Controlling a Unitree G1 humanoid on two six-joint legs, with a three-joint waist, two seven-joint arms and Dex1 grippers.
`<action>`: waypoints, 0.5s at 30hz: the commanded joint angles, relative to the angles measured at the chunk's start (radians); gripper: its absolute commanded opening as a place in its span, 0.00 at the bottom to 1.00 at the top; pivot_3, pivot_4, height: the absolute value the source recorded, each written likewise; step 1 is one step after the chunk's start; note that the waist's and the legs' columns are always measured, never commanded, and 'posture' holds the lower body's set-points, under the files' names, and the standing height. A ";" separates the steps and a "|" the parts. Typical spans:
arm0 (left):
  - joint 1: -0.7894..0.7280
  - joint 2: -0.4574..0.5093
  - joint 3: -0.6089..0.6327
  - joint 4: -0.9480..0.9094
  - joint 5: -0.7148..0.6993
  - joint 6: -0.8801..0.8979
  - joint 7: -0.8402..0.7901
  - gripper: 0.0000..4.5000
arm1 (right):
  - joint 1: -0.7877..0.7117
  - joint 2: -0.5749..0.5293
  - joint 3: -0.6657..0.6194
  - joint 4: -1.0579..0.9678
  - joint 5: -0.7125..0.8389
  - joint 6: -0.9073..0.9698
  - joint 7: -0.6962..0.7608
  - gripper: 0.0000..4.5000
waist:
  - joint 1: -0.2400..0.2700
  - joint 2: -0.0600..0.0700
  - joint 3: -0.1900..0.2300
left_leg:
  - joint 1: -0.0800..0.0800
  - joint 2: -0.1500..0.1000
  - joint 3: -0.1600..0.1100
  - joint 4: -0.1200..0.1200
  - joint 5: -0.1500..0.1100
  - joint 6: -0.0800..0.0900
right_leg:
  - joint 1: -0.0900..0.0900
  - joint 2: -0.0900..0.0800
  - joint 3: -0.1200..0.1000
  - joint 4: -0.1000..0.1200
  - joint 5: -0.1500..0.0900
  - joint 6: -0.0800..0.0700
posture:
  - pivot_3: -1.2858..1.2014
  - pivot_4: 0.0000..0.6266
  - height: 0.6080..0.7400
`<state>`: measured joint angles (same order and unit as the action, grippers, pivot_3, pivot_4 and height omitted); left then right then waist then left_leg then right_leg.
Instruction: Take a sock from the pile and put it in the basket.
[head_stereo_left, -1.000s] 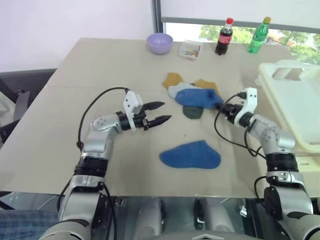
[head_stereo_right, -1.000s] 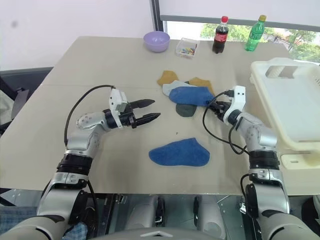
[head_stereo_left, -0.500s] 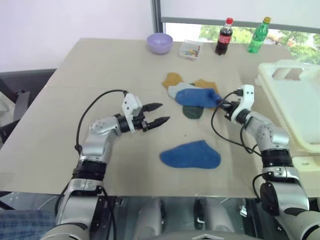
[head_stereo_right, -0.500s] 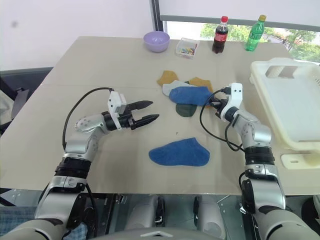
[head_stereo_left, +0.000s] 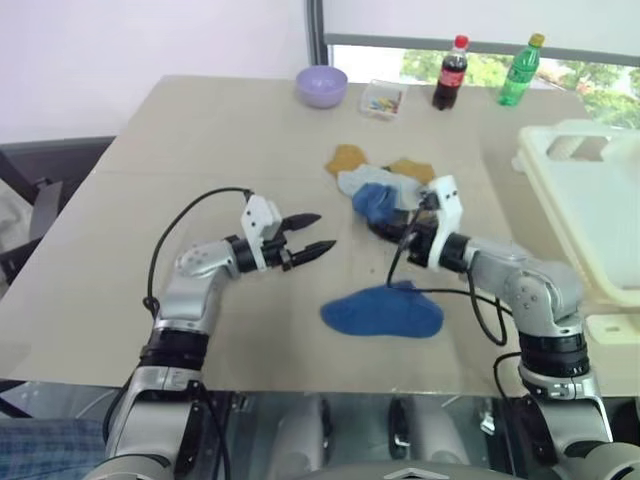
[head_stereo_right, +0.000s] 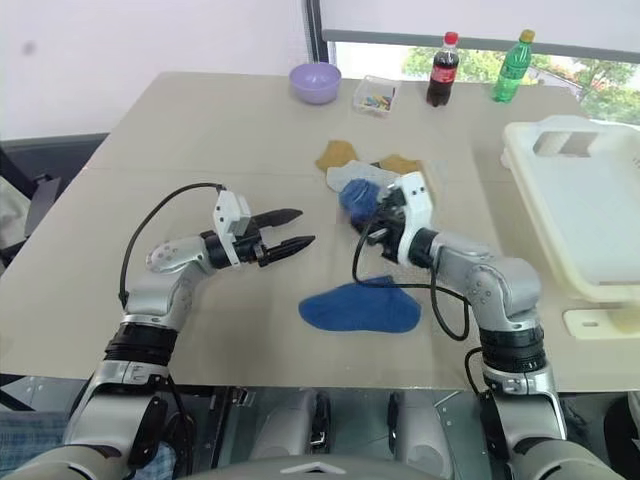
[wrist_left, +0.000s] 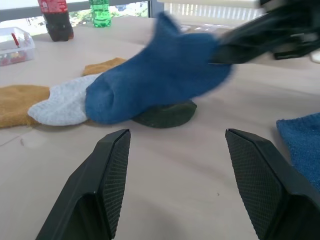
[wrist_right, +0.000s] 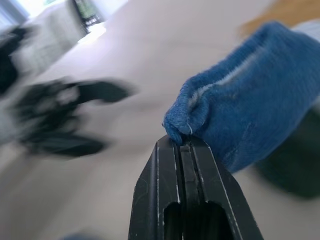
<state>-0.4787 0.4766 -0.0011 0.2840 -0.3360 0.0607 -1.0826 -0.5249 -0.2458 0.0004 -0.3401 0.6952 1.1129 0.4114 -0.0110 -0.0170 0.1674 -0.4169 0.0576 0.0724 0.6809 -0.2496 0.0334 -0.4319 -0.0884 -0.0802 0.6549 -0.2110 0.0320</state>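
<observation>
Nearest you on the tabletop lies a second blue sock, flat, at about six o'clock from the pile. Just beyond it, your right tool has its fingers pressed together, clamped on one end of the sock; the right wrist view shows the blue fabric pinched at the fingertips. The sock's other end rests at the pile, draped over the dark green sock and touching the pale grey-white sock. At about nine o'clock from the right tool, your left tool hangs above the tabletop with its fingers apart and nothing between them, pointing toward the pile. The mustard-yellow socks lie at the far side of the pile, at twelve o'clock from the blue one. The basket sits at three o'clock from the pile, well apart from it. Farther still, at the tabletop's far edge, stand a lilac bowl, a small clear box, a cola bottle and a green bottle.
</observation>
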 joint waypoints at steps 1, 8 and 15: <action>-0.004 0.002 0.006 -0.044 -0.007 -0.003 0.002 0.72 | -0.022 0.001 -0.025 -0.086 0.081 0.070 -0.008 0.01 | 0.000 0.000 0.000 | 0.000 0.000 0.000 0.000 0.000 0.000 | 0.000 0.000 0.000 0.000 0.000 0.000 | 0.52 0.24 0.97; -0.009 0.000 0.004 -0.041 -0.007 0.000 0.000 0.72 | 0.009 -0.016 -0.054 -0.070 0.089 0.130 -0.070 0.01 | 0.000 0.000 0.000 | 0.000 0.000 0.001 0.000 0.000 0.000 | 0.000 0.000 -0.001 0.000 0.000 0.000 | 0.52 0.24 0.97; 0.011 0.009 -0.013 -0.030 0.024 0.012 0.017 0.72 | 0.090 -0.078 -0.107 -0.059 0.063 0.141 -0.107 0.01 | 0.000 0.000 0.000 | -0.001 0.000 0.001 0.000 0.000 0.000 | 0.000 0.000 -0.001 -0.002 0.000 0.000 | 0.52 0.24 0.97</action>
<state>-0.4756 0.4772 -0.0072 0.2840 -0.3247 0.0754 -1.0692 -0.4426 -0.3133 -0.0749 -0.3707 0.7524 1.2494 0.3097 -0.0108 -0.0170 0.1674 -0.4182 0.0574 0.0738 0.6807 -0.2497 0.0335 -0.4320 -0.0884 -0.0813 0.6528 -0.2110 0.0322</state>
